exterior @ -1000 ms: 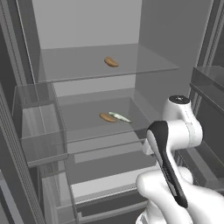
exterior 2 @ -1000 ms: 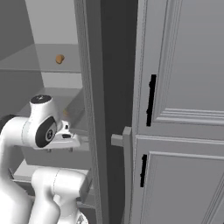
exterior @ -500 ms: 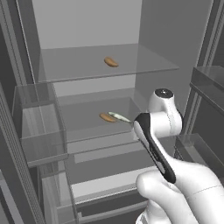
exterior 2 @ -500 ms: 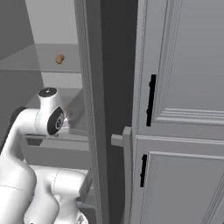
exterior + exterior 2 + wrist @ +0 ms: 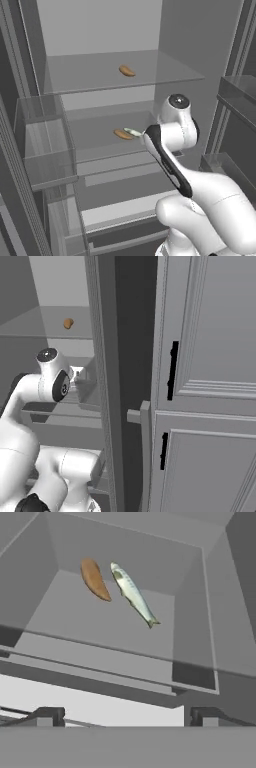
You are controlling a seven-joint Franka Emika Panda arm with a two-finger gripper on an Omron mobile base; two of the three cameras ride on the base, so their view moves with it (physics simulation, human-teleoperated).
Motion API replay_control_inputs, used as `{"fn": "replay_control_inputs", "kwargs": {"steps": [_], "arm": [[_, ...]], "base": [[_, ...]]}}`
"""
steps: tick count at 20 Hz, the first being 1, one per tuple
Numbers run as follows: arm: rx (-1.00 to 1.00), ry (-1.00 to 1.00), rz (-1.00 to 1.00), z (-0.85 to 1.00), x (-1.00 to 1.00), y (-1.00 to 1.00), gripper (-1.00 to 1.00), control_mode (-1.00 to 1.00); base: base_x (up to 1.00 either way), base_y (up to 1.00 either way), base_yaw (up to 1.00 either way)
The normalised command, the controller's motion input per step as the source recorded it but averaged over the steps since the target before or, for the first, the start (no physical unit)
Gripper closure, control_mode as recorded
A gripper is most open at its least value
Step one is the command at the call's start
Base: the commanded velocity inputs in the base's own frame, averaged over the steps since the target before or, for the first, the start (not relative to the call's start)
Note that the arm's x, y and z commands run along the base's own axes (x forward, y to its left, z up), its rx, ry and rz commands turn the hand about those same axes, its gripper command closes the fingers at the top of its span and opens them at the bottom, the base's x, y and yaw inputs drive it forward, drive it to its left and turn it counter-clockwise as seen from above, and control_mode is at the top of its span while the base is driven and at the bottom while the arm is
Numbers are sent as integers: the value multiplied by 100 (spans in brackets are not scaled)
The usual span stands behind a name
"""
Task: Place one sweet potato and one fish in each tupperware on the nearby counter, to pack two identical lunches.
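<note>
You are looking into an open grey fridge-like cabinet with glass shelves. In the left base view, one sweet potato [image 5: 126, 71] lies alone on the upper glass shelf [image 5: 75, 80], toward its back and a little right of centre. On the middle shelf [image 5: 95, 145], a second sweet potato [image 5: 121, 134] lies just beside a pale silvery-green fish [image 5: 133, 132]; the fish sits to the right of the tuber from this view, and its right end is covered by the arm. The white arm rises from the lower right, and its wrist stands directly in front of the middle shelf at the level of these two items. In the hand view, the same pair appears toward the back of the shelf: the second sweet potato [image 5: 95, 579] on the left and the fish [image 5: 133, 593] on the right, lying nearly parallel, close together; you cannot tell whether they touch. The gripper [image 5: 125, 716] stands open, its two dark fingertips [image 5: 48, 715] set wide apart at the bottom of the hand view with nothing between them. Both fingertips sit short of the shelf's front edge, well apart from the fish and the tuber. In the right base view, the upper sweet potato [image 5: 68, 323] shows as a small orange shape on the high shelf, left of the dark door edge [image 5: 102, 381]. To the right of that edge stand grey panelled cabinet doors [image 5: 210, 381] with black handles [image 5: 172, 370].
</note>
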Motion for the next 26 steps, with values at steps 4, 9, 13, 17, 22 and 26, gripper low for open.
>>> {"fn": "replay_control_inputs", "kwargs": {"steps": [4,9,13,17,22,26], "arm": [[0,-8,0,-31,97,0,-100,-100],[0,0,9,-1,60,-5,-100,-100],[0,8,19,-12,49,0,-100,-100],[-1,22,20,-11,43,0,-100,-100],[-3,9,13,-25,9,9,-100,-100],[-3,3,6,-45,18,12,-100,-100]], "base": [[0,0,0],[0,0,0],[0,0,0],[0,0,0],[0,0,0],[0,0,0]]}}
